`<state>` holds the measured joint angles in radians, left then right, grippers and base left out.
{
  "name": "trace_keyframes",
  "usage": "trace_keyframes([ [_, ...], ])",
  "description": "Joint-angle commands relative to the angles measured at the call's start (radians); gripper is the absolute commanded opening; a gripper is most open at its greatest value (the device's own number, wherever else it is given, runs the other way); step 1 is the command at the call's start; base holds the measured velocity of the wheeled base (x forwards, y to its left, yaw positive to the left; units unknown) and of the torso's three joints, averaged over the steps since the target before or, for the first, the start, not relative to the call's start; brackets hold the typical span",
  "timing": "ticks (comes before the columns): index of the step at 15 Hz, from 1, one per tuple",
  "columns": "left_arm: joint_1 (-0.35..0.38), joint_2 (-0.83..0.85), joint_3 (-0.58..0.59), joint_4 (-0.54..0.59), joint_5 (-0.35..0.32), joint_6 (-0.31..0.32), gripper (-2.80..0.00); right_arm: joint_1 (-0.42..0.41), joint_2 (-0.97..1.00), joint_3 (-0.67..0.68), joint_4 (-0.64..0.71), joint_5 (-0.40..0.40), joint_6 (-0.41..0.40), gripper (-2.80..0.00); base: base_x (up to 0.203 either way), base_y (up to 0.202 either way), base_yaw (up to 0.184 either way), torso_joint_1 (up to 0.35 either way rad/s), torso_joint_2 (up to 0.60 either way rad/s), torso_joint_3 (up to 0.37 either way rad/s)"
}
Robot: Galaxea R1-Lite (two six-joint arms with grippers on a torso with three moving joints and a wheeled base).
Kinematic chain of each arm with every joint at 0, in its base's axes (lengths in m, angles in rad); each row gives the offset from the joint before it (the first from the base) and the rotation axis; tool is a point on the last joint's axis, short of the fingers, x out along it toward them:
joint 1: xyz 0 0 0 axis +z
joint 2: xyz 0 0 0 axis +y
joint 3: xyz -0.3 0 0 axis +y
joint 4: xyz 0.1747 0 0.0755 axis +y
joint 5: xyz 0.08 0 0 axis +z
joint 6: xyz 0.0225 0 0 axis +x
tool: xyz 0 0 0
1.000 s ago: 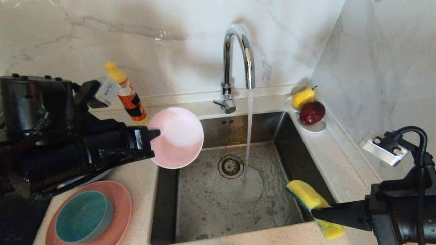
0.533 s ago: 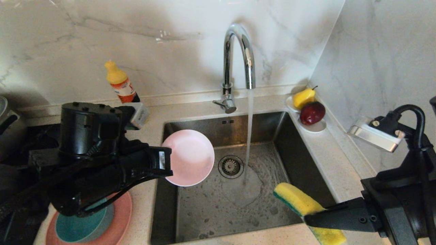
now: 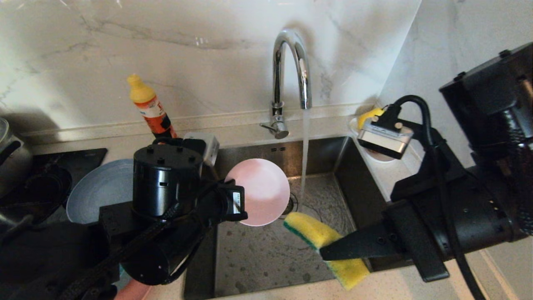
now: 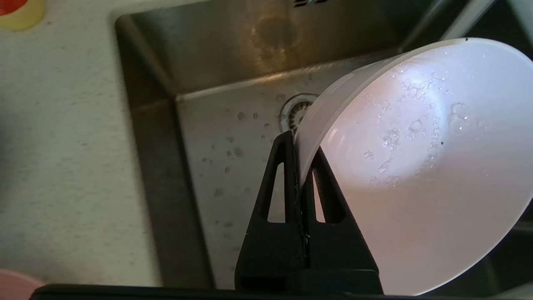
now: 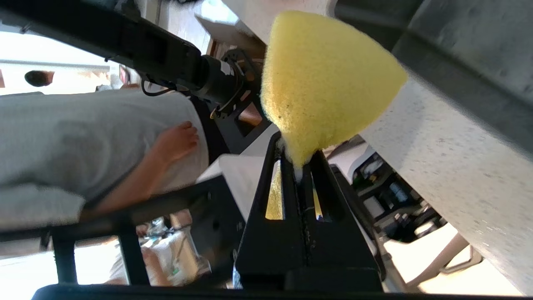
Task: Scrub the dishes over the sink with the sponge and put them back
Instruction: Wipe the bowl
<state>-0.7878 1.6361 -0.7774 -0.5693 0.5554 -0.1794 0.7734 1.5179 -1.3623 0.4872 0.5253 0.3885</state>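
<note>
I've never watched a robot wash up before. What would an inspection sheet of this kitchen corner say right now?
Surface: pale speckled counter around the steel sink; faucet running.
Job's things: pale pink bowl tilted over the sink, wet inside; yellow-green sponge close beside it; grey-blue plate on the counter left of the sink.
Clutter: orange bottle with yellow cap at the wall; yellow pear on a white dish, mostly hidden.
Grippers: left gripper shut on the bowl's rim; right gripper shut on the sponge.
Cables: black cable looping over the right wrist.
Surroundings: marble walls; dark cooktop with a pot far left.
</note>
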Motion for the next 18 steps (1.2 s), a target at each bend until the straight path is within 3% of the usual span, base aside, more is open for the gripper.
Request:
trace_keyframes([
  [1, -0.030, 0.021, -0.002, -0.022, 0.015, 0.000, -2.80, 0.008, 0.103, -0.061, 0.027, 0.002, 0.007, -2.80, 0.000, 0.000, 0.000, 0.000, 0.00, 0.000],
  [12, -0.031, 0.014, 0.030, -0.150, 0.015, 0.008, -2.80, -0.018, 0.300, -0.270, 0.054, -0.033, 0.142, -2.80, 0.000, 0.000, 0.000, 0.000, 0.00, 0.000],
  [18, -0.031, 0.004, 0.032, -0.153, 0.014, 0.006, -2.80, -0.076, 0.361, -0.342, 0.054, -0.033, 0.149, -2.80, 0.000, 0.000, 0.000, 0.000, 0.00, 0.000],
])
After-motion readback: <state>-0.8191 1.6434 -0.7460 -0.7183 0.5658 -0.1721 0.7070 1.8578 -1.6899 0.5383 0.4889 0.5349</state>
